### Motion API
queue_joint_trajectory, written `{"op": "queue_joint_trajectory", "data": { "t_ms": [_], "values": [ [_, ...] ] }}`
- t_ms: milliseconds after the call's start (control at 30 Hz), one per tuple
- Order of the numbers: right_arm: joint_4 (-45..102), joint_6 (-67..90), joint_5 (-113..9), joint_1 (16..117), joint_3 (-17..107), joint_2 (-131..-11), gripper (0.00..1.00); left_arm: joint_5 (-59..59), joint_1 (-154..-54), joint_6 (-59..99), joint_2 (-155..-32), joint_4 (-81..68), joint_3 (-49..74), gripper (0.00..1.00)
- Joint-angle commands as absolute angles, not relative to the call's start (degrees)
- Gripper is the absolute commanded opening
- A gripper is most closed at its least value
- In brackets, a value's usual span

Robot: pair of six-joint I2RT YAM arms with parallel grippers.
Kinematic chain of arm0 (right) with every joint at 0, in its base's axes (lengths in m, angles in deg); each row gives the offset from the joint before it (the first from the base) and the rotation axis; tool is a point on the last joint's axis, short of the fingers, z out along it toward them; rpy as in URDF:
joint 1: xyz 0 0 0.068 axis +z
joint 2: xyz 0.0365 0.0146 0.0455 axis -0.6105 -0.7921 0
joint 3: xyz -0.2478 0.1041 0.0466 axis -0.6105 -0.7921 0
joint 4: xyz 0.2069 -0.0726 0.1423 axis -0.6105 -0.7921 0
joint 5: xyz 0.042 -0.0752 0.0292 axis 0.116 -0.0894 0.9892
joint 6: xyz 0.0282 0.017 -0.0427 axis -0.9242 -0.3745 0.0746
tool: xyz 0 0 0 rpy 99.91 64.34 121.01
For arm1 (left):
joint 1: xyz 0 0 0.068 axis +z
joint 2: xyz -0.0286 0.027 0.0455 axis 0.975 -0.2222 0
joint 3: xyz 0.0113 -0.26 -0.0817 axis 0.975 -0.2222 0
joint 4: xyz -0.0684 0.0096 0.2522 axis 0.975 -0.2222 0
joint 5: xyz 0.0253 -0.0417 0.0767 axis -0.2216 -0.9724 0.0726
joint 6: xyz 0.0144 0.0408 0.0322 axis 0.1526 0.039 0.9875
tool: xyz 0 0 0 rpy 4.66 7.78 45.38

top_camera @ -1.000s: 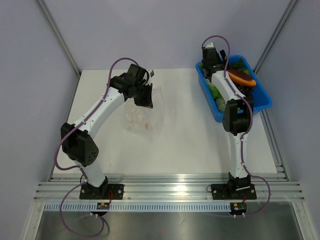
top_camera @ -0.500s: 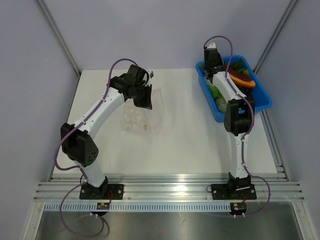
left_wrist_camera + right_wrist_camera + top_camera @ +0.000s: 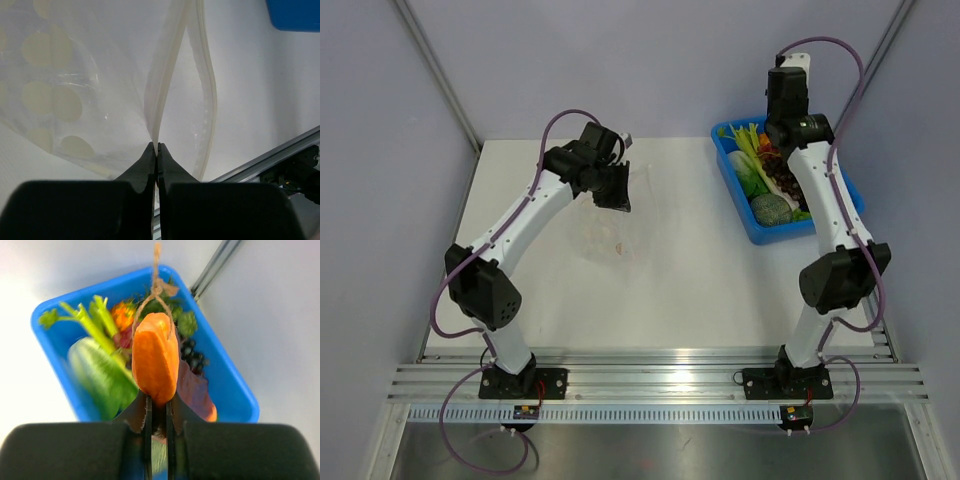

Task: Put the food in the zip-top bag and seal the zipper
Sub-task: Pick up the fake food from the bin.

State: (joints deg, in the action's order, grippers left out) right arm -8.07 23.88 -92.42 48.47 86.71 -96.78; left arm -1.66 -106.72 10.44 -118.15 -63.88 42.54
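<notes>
Your right claw (image 3: 159, 405) is pinching the orange piece (image 3: 156, 357) by its lower end. The piece stands upright between the fingers, smooth and bright orange, with a loop of twine (image 3: 156, 287) tied at its top. Dark red shows just to its right, though you cannot tell whether that is part of it. It hangs above the blue bin (image 3: 760, 232) at the far right of the counter (image 3: 700, 280).

The leek (image 3: 745, 165) lies in the bin's left side, white stalk near, green leaves far. Grapes (image 3: 786, 180) and a round green head (image 3: 770, 208) lie beside it.

Your left claw (image 3: 156, 150) is pressed together on one lip of the bag (image 3: 75, 75), which is clear and crinkly with pale dots. It is left of centre, well apart from the bin. The zipper (image 3: 209, 85) is unsealed, its two strips bowing apart into a narrow mouth. Bare counter lies between bag and bin.
</notes>
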Motion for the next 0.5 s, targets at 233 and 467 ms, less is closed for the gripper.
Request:
{"op": "queue_joint_trajectory", "data": {
  "t_ms": [233,467],
  "values": [
    [-8.88,3.39,-72.08,48.61,73.13,-70.61,0.00,-5.48,-108.27,6.68,-121.21,-60.82,49.53,0.00],
    [2.37,-6.63,-50.20,48.87,65.40,-63.49,0.00,-6.88,-108.27,5.97,-123.06,-60.73,52.69,0.00]
  ]
}}
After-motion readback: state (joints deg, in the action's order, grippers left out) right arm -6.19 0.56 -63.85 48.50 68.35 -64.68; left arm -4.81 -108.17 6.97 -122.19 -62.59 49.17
